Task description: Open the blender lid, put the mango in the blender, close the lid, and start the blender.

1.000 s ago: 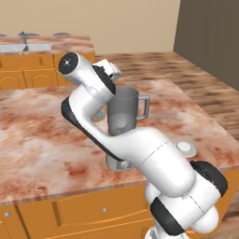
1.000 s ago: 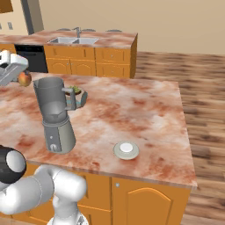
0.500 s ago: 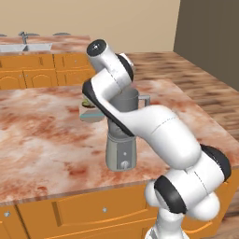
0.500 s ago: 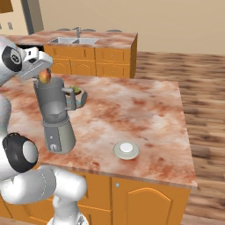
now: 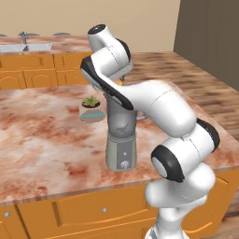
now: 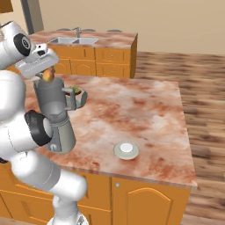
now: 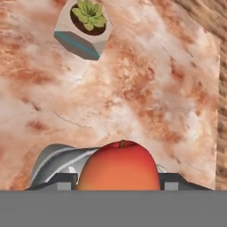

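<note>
Your gripper [image 6: 47, 77] is clamped on the mango [image 6: 47, 76], just above the open blender [image 6: 56, 115]. Center over the jar mouth before release; lid [image 6: 126, 149] sits well apart on counter, fetch it next.

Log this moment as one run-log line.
stage: loading mango | gripper: shut on mango, over open blender | blender lid: off, on counter | blender: not started

The arm hides the blender [image 5: 121, 140] jar's top in the left base view. In the hand view the mango [image 7: 119, 166] sits between the fingertips and covers most of the jar's mouth.
</note>
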